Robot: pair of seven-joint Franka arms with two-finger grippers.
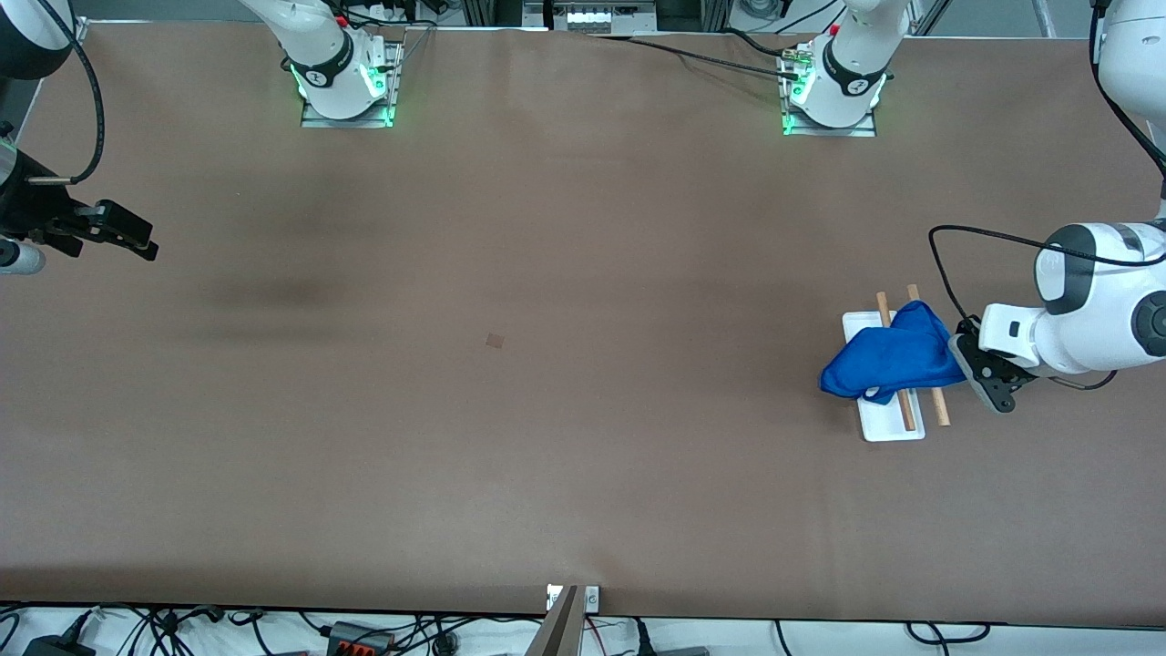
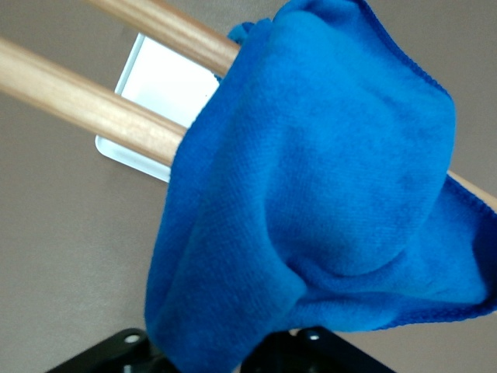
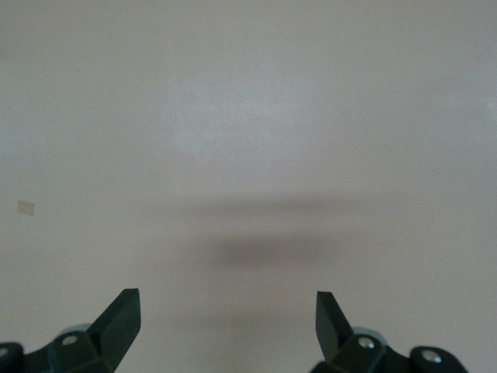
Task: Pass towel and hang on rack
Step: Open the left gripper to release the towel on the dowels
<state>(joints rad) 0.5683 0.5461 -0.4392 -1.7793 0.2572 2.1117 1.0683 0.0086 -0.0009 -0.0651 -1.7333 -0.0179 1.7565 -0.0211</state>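
The royal-blue towel (image 1: 888,358) lies draped over the two wooden rods (image 1: 938,405) of the rack, whose white base (image 1: 888,426) stands at the left arm's end of the table. My left gripper (image 1: 964,363) is beside the rack and shut on the towel's bunched end. In the left wrist view the towel (image 2: 326,194) hangs over both rods (image 2: 78,101) above the base (image 2: 167,78) and hides the fingertips. My right gripper (image 1: 137,239) waits open and empty above bare table at the right arm's end; it also shows in the right wrist view (image 3: 227,311).
A small brown square mark (image 1: 495,341) lies on the brown tabletop near the middle, also in the right wrist view (image 3: 26,207). The arm bases (image 1: 346,82) stand along the table's edge farthest from the front camera.
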